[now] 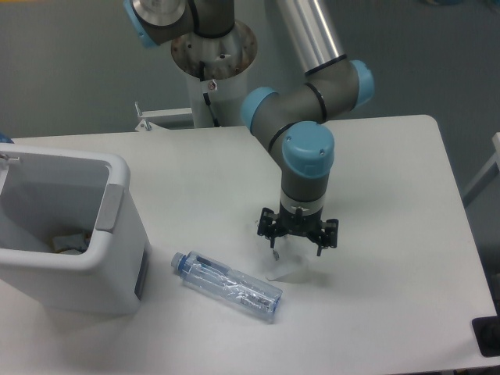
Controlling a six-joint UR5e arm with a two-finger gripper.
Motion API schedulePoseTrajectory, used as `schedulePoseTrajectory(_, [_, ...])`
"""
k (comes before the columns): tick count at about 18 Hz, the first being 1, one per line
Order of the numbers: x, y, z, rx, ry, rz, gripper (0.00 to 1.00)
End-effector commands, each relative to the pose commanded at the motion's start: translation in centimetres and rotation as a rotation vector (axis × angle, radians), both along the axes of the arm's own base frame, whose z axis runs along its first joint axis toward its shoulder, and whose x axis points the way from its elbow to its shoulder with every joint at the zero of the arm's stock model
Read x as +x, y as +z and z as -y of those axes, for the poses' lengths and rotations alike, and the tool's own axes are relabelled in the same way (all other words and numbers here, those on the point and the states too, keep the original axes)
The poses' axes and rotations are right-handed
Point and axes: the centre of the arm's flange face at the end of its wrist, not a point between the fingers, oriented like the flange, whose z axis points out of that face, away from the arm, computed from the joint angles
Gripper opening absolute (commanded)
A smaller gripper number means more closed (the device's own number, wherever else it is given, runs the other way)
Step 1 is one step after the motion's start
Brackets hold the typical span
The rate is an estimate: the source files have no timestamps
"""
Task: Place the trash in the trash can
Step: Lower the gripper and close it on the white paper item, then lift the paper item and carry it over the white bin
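Now gripper (pixel 297 237) hangs over crumpled paper (pixel 286 270), fingers spread, nothing held; paper mostly hidden beneath it, only pale lower edge showing. Risk: light paper slides or flattens under closing fingers, so pinch misses. Risk: off-centre descent nudges paper toward bottle (pixel 226 285), which lies just beside it and could roll. Trash can (pixel 117 234) sits well apart at table's left, something already inside. White table (pixel 406 258), grey wall behind, arm pedestal at rear.

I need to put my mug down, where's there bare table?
Bare table lies right of the gripper, out to the right edge, and between the bin and the robot's base. It is crowded in front, around the bottle and paper.
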Motion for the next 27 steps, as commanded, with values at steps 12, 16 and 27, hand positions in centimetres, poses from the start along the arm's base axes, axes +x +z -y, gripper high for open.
schedulePoseTrajectory(12, [0.5, 0.6, -1.1, 0.038, 0.025, 0.023, 0.0])
schedulePoseTrajectory(16, [-0.3, 1.8, -0.8, 0.056, 0.035, 0.009, 0.0])
schedulePoseTrajectory(27, [1.8, 15.6, -2.3, 0.374, 0.071, -0.009, 0.0])
